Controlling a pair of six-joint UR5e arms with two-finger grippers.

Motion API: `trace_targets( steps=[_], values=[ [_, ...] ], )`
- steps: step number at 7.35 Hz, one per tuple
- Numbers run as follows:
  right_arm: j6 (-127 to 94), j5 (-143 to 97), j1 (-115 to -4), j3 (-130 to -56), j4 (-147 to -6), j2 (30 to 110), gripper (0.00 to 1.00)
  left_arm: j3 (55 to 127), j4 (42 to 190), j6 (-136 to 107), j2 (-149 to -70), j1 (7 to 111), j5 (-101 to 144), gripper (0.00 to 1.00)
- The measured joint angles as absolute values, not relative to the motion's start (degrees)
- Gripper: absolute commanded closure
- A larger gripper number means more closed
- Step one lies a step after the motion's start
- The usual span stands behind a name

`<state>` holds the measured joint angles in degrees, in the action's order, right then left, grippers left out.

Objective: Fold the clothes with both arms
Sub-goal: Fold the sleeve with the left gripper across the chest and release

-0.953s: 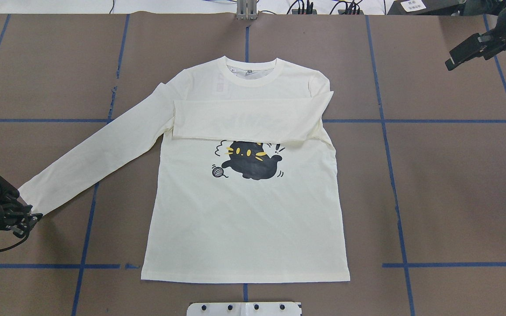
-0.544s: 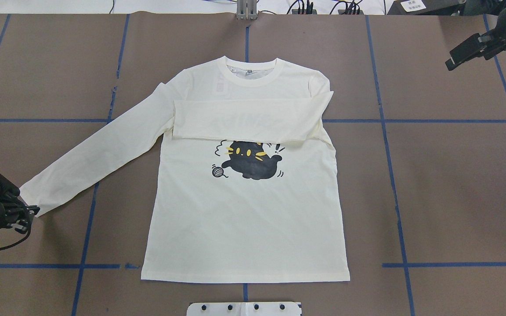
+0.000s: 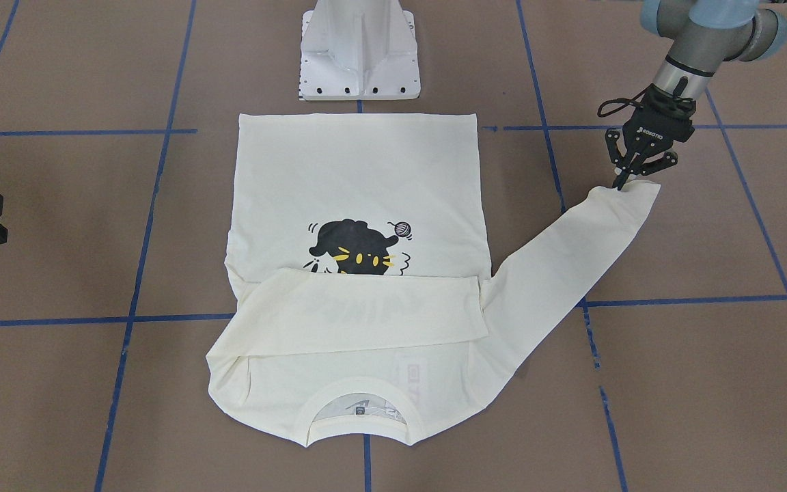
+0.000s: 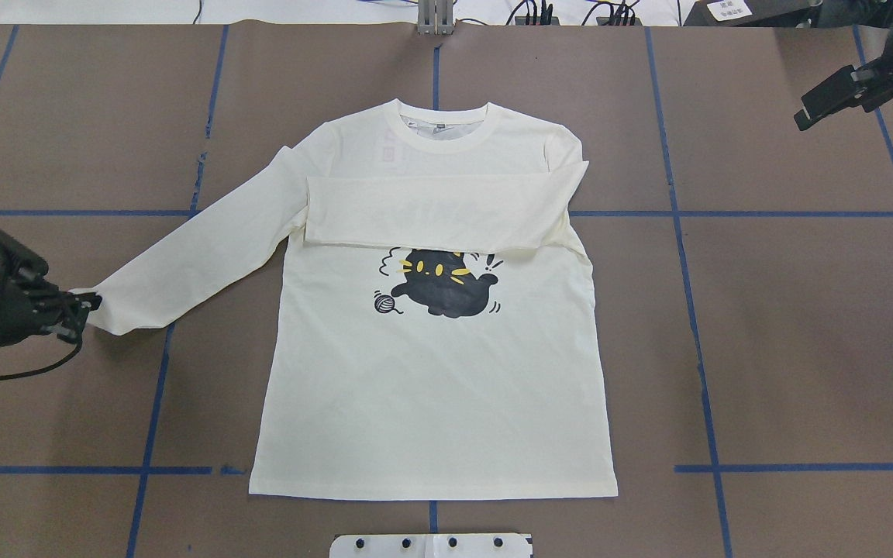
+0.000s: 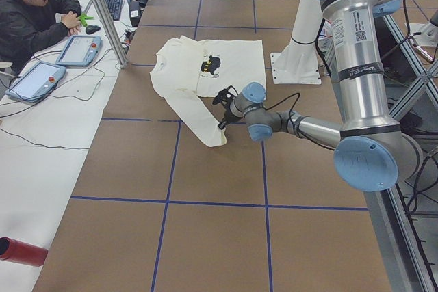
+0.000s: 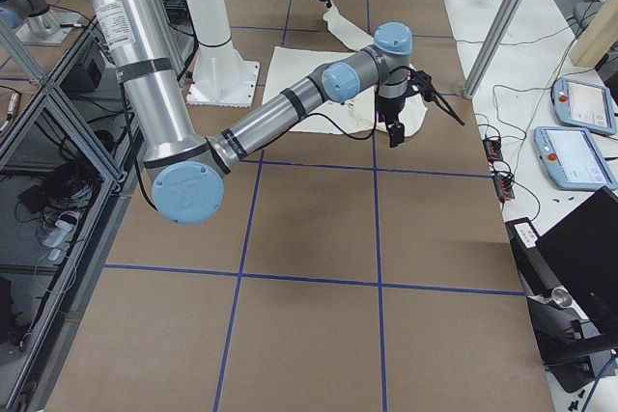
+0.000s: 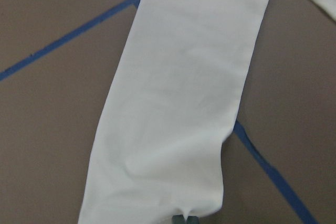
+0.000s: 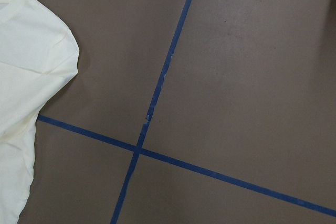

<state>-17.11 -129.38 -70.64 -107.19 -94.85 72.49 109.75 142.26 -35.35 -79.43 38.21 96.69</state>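
**A:** Where do things stand?

**B:** The cream-white long-sleeved T-shirt (image 4: 431, 387) lies flat, print up, in the middle of the overhead view on the brown table with blue tape lines (image 4: 764, 349). Its neck points to the top of the frame. One sleeve (image 4: 431, 209) is already laid across the chest, just above the black cat print (image 4: 439, 283). The other sleeve (image 4: 198, 256) runs out toward the left edge, and the black left gripper (image 4: 86, 314) has its jaws pinched on the cuff.

**A:** And the black right gripper (image 4: 807, 116)?

**B:** It is in the upper right corner, well apart from the cloth. Its jaws look spread wide and hold nothing.

**A:** So the step in hand is folding that second sleeve in. How should it be done well?

**B:** I'd lift the cuff only enough to clear the cloth. Then carry it toward the frame's right in a low arc, so the crease forms at the shoulder seam. The body should not get dragged along.

**A:** Where should it land?

**B:** Flat on the sleeve already folded, edges parallel and cuff short of the far side seam. The grip sits at the cuff's very edge, so a quick pull could slip it. Slow travel seems wise, and the jaws should let go only once the cloth rests.
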Motion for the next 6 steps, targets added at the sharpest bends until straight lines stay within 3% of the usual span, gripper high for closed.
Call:
trace_targets(
  steps=[4,6],
  values=[
    [-17.2,-129.3,-71.3,-107.3,-94.8,73.0,0.00,109.8,108.6,-36.9,-110.3,44.3,97.1,1.00],
    [-17.2,-129.4,-71.9,-107.3,-94.8,73.1,0.00,105.4,94.5,-42.9,-126.8,44.3,96.9,1.00]
  ],
)
